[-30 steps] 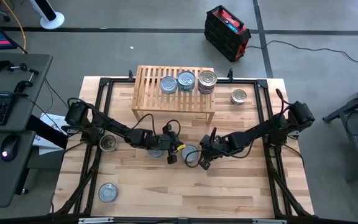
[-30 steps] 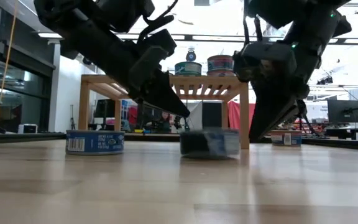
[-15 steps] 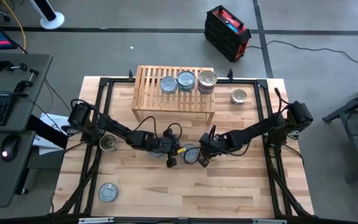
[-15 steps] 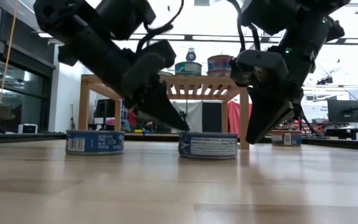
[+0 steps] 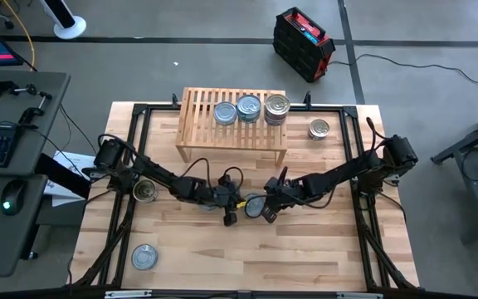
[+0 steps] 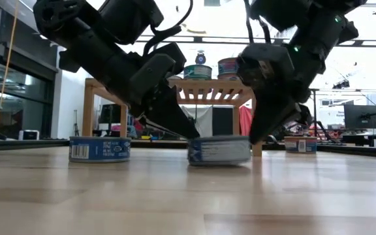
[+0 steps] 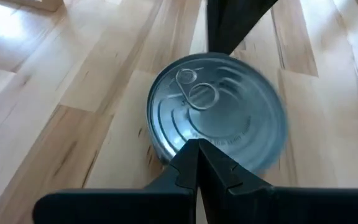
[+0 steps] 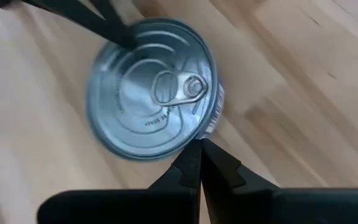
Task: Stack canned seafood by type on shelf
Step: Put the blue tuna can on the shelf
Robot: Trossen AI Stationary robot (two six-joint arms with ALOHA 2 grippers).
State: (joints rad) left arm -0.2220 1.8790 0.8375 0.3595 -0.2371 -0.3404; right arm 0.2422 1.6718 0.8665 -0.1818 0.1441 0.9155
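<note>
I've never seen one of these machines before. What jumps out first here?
Two dark arms meet at the middle of the table, the left gripper and right gripper pressing shut fingertips against opposite sides of one silvery tin lying flat on the wood. Behind them a low wooden shelf carries more tins on top, one pile stacked higher than the rest.

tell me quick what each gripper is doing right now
left gripper: fingers shut, empty, tips against the rim of the silver-lidded can.
right gripper: fingers shut, empty, tips against the opposite side of the same can.
</note>
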